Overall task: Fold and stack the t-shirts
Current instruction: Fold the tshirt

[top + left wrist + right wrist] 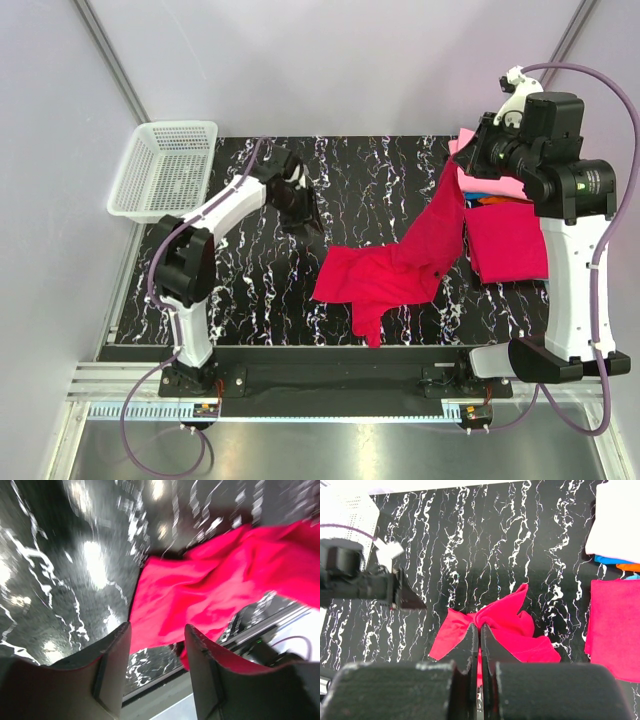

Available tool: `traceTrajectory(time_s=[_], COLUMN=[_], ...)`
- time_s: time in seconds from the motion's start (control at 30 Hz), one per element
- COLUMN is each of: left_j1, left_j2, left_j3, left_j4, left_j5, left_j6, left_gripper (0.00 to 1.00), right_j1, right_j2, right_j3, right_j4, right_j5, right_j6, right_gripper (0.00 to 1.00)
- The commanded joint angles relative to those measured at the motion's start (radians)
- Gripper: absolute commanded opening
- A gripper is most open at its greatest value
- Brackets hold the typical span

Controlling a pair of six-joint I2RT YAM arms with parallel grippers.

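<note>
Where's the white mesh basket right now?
Top external view: white mesh basket at the table's far left corner, left of the left gripper and well left of the held red t-shirt.

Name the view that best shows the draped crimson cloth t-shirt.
Top external: the crimson cloth t-shirt shows whole, hanging from the right fingers to the marbled table. Left wrist shows a blurred part; right wrist, its lower folds.

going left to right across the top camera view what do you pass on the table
white plastic mesh basket → black left gripper → crumpled crimson-red cloth t-shirt → folded crimson-red cloth t-shirt
</note>
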State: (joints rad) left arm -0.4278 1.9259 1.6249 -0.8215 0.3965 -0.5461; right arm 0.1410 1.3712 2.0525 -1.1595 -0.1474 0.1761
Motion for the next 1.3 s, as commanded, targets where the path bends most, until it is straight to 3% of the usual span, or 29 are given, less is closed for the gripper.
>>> traceTrajectory(time_s=[0.0,0.23,0.37,0.87,0.97,1.2,1.27], left_j1=[-0.006,-0.042,-0.063,-0.109,-0.120,-0.155,-0.160], left_j2=[-0.024,0.068,0.157,0.232,0.242,0.269,0.271], left_j3=[-0.045,-0.106,-0.117,-0.105,-0.097,-0.086,-0.089], left_j4=[0.086,0.157,0.206,0.283,0.286,0.291,0.292], left_j5=[-0.025,-0.041,-0.001,0.062,0.065,0.071,0.067], left_j6=[0.009,0.018,0.011,-0.031,-0.034,-0.034,-0.031], left_gripper=[0.53,0.67,0.67,0.59,0.55,0.23,0.10], right_j1=[-0.001,-0.001,-0.001,-0.001,-0.001,-0.001,-0.001], right_j2=[-0.021,-0.020,-0.021,-0.015,-0.015,-0.017,-0.020], right_j3=[-0.009,-0.023,-0.029,-0.025,-0.023,-0.025,-0.028], right_j4=[0.063,0.069,0.069,0.060,0.060,0.061,0.063], right_j5=[-0.004,-0.006,-0.003,0.005,0.006,0.000,-0.003], right_j6=[0.003,0.011,0.011,0.017,0.016,0.019,0.020], right_gripper=[0.00,0.00,0.00,0.00,0.00,0.00,0.00])
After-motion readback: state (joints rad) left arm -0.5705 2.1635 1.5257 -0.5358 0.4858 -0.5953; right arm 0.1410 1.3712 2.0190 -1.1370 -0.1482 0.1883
